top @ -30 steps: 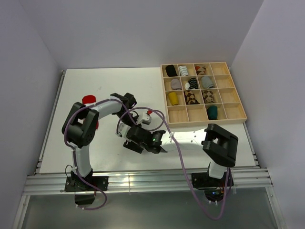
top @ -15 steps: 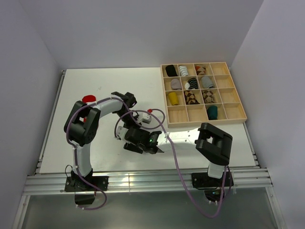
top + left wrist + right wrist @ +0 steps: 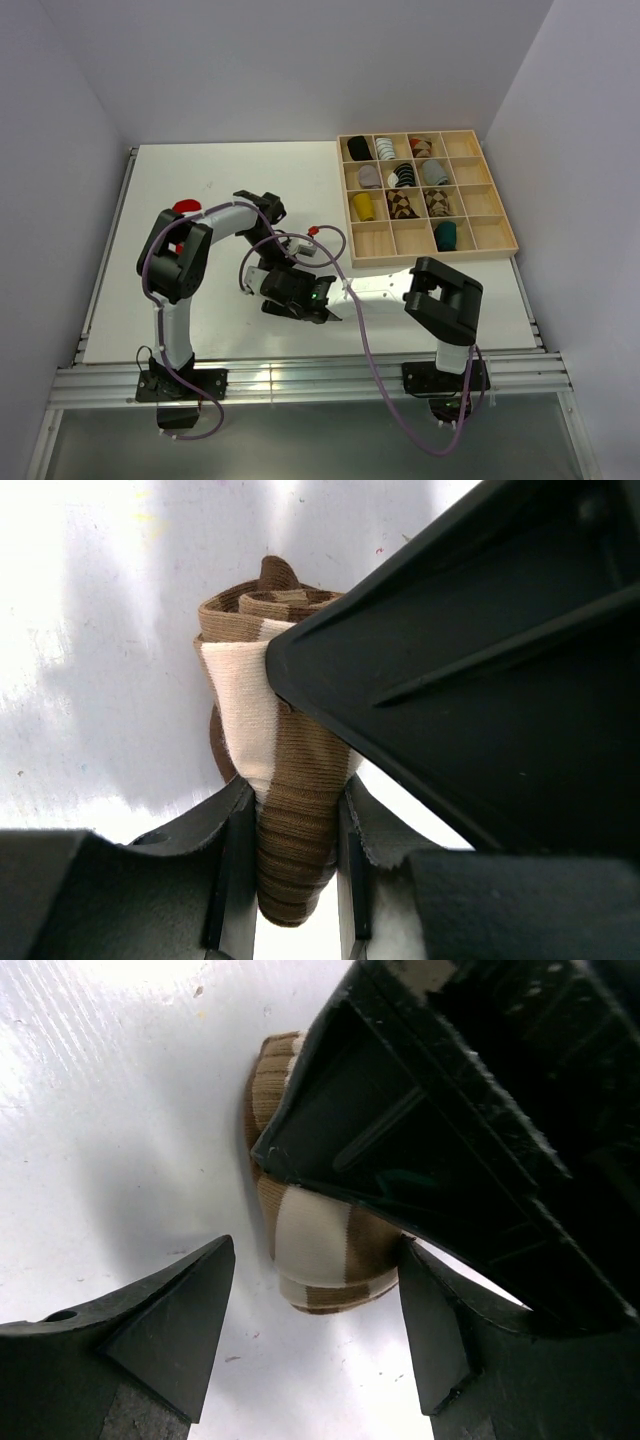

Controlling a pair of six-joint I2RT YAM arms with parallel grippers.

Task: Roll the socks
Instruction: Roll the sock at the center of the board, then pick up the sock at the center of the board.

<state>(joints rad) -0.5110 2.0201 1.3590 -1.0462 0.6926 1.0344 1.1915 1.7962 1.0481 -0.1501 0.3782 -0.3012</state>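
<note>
shift: right arm (image 3: 445,300) in closer, right end effector (image 3: 315,1260) spread apart around striped sock (image 3: 285,780). left end effector (image 3: 292,880) clamped on it; looks mid-roll.

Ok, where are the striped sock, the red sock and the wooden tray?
striped sock (image 3: 290,825), left wrist view, brown ribbed lower part.
red sock (image 3: 183,207), top external view, the visible red patch.
wooden tray (image 3: 492,233), top external view, bare near-right compartment floor.

- Two robot arms (image 3: 225,218).
- One wooden tray (image 3: 487,203) with sixteen compartments (image 3: 372,240).
- Ten rolled sock bundles (image 3: 362,207) inside it.
- One brown-and-cream striped sock (image 3: 290,780) and one red sock (image 3: 183,207).
</note>
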